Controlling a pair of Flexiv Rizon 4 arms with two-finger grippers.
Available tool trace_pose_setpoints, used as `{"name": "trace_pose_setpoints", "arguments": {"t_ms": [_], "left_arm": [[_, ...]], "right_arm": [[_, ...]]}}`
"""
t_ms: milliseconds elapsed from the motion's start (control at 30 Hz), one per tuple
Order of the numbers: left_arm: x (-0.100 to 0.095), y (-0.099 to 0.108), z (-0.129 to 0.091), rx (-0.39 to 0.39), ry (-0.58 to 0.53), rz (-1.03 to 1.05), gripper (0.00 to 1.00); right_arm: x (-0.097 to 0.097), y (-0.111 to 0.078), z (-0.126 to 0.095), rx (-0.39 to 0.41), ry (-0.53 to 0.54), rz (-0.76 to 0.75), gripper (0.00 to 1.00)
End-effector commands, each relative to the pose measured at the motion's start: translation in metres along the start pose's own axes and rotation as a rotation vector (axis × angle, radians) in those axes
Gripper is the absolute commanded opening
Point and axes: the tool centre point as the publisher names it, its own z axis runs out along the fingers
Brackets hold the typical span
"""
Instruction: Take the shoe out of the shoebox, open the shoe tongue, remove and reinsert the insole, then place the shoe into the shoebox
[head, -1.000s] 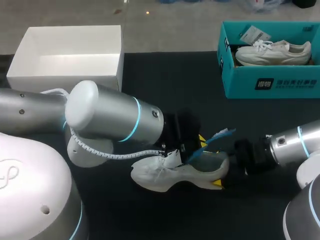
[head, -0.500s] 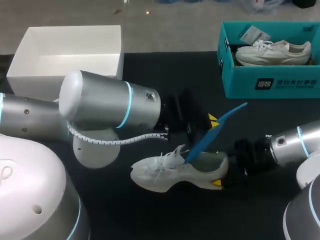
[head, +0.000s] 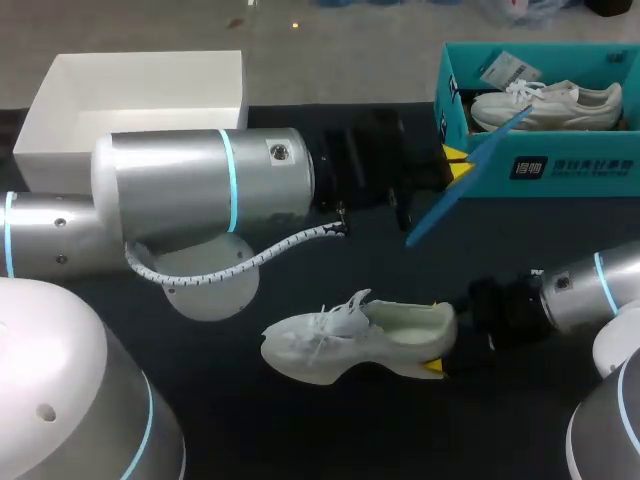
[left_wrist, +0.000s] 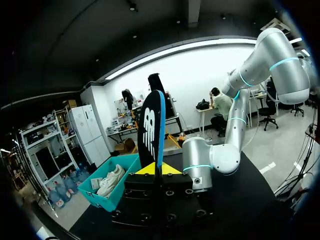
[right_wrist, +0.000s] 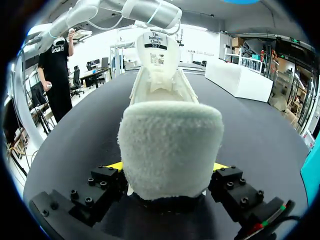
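A white sneaker (head: 350, 338) lies on its sole on the black table, toe to the left. My right gripper (head: 441, 352) is shut on its heel (right_wrist: 170, 145), a yellow tip on each side, and the tongue (right_wrist: 159, 47) stands up ahead. My left gripper (head: 452, 165) is shut on a blue insole (head: 465, 180), which it holds in the air in front of the teal shoebox (head: 540, 170), clear of the sneaker. In the left wrist view the insole (left_wrist: 151, 127) stands upright between the closed fingers of the left gripper (left_wrist: 159, 167).
The teal shoebox at the back right holds a second white sneaker (head: 545, 105); both show in the left wrist view too, box (left_wrist: 125, 165) and sneaker (left_wrist: 111, 180). An empty white box (head: 140, 110) stands at the back left. My left arm spans the table's middle.
My left gripper has drawn the blue insole out of the sneaker and carried it up and back to the right, toward the teal box. The right gripper and sneaker stayed put.
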Motion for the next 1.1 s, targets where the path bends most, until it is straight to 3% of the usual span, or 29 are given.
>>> {"name": "trace_pose_setpoints", "arguments": {"t_ms": [33, 1100], "left_arm": [[-0.0081, -0.0016, -0.0078, -0.011, 0.353, 0.003, 0.0], [-0.0061, -0.0043, -0.009, 0.008, 0.347, -0.012, 0.0]], "right_arm": [[0.0006, -0.0022, 0.0051, 0.004, -0.003, 0.001, 0.0], [0.0006, -0.0022, 0.0051, 0.004, -0.003, 0.001, 0.0]]}}
